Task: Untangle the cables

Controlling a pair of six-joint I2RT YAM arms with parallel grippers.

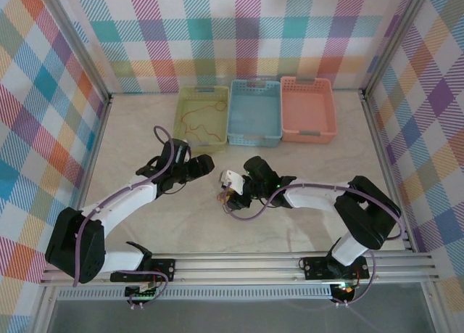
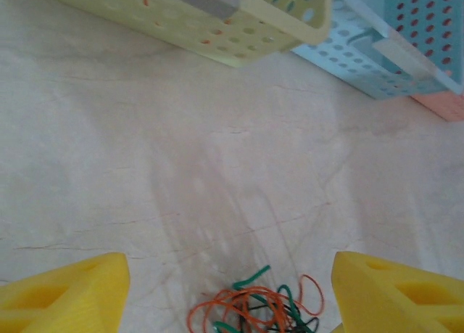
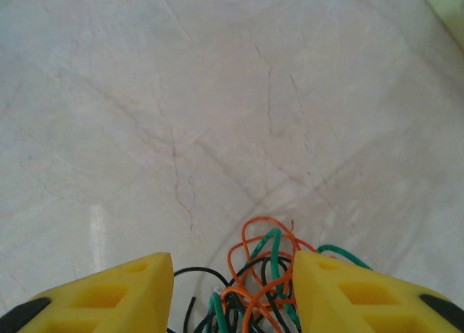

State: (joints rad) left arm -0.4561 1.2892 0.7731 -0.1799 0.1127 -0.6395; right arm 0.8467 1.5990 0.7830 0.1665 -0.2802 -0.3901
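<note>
The cables (image 3: pixel 264 286) are a small tangle of red-orange, dark green and black wires on the pale table. They lie between the yellow fingers (image 3: pixel 341 293) of my right gripper (image 3: pixel 232 264), which is open around them, its jaws well apart. In the top view the bundle (image 1: pixel 221 199) lies at the tip of the right gripper (image 1: pixel 226 191). My left gripper (image 1: pixel 210 166) hovers just left of it, wide open. In the left wrist view the tangle (image 2: pixel 254 307) lies low between that gripper's fingers (image 2: pixel 230 275), untouched. One thin red-orange wire (image 1: pixel 199 119) lies in the yellow basket.
Three baskets stand in a row at the back: yellow (image 1: pixel 204 141), blue (image 1: pixel 254 138) and pink (image 1: pixel 308 136). The yellow (image 2: pixel 239 35) and blue (image 2: pixel 377 64) ones are close ahead of the left gripper. Metal frame rails edge the table.
</note>
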